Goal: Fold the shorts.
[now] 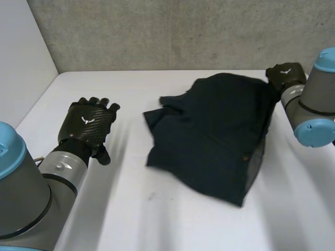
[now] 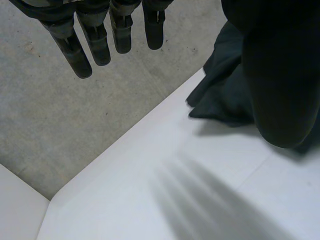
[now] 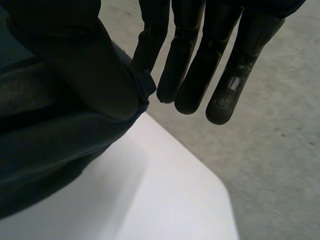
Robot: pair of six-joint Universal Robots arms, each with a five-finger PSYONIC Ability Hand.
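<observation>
Pinching far right edge of shorts [image 1: 214,130] with right hand [image 1: 285,76], thumb against fingers. Holding left hand [image 1: 86,125] released, well leftward.

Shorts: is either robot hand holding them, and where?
The right robot hand pinches the shorts at their far right edge; the left robot hand holds nothing.

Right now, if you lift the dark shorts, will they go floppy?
Probably floppy: the shorts lie rumpled, with soft folds. Likely light too, since the cloth looks thin. Pushed, they would probably bunch up rather than slide flat.
</observation>
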